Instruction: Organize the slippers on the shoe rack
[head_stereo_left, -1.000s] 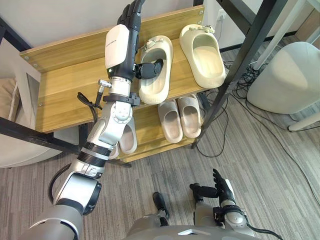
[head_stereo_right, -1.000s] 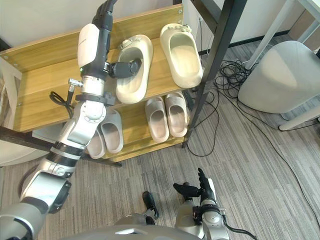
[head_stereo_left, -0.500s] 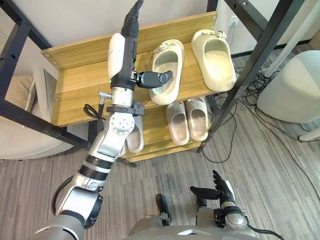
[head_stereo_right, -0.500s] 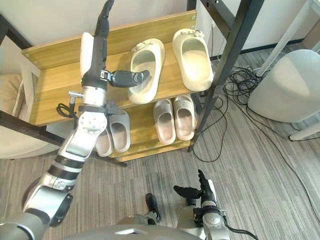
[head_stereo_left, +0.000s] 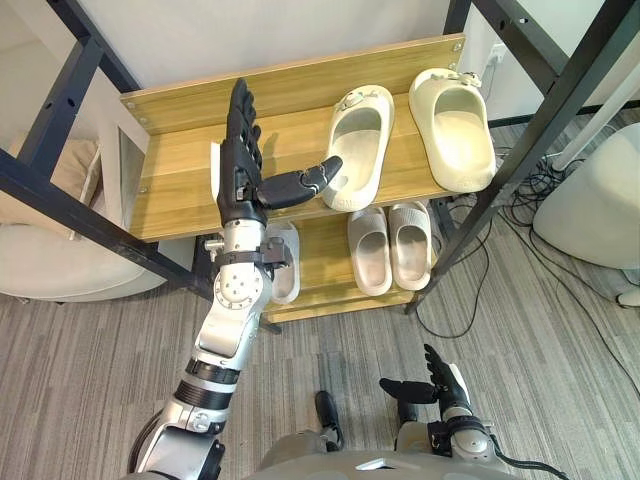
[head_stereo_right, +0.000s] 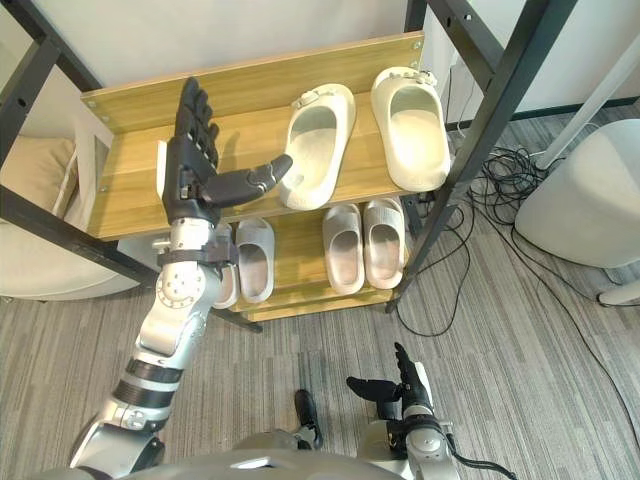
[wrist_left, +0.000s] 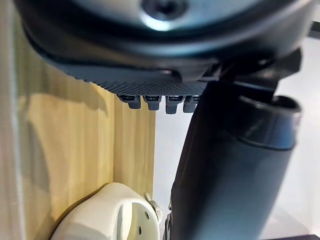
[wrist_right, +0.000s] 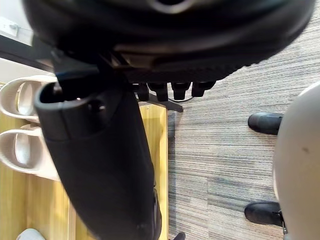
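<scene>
Two cream slippers lie toes toward the wall on the wooden shoe rack's top shelf (head_stereo_left: 180, 190): the left slipper (head_stereo_left: 358, 145) slightly askew, the right slipper (head_stereo_left: 452, 128) straight. My left hand (head_stereo_left: 240, 150) is raised over the shelf's middle, open, fingers straight up; its thumb (head_stereo_left: 300, 182) stretches sideways, and its tip is at the left slipper's heel edge. The left wrist view shows that slipper (wrist_left: 110, 215) just past the thumb. On the lower shelf sit a grey pair (head_stereo_left: 388, 245) and another slipper (head_stereo_left: 283, 272) behind my arm. My right hand (head_stereo_left: 440, 385) hangs low and open.
Black metal frame posts cross in front of the rack at right (head_stereo_left: 520, 130) and at left (head_stereo_left: 70, 210). A white rounded object (head_stereo_left: 600, 210) and loose cables (head_stereo_left: 530, 195) lie on the carpet to the right. A beige cushion (head_stereo_left: 40, 260) sits left of the rack.
The camera has pulled back. My left hand has drawn back from the shelf's rear wall toward its middle; its thumb has left the slipper's opening and now rests by the heel.
</scene>
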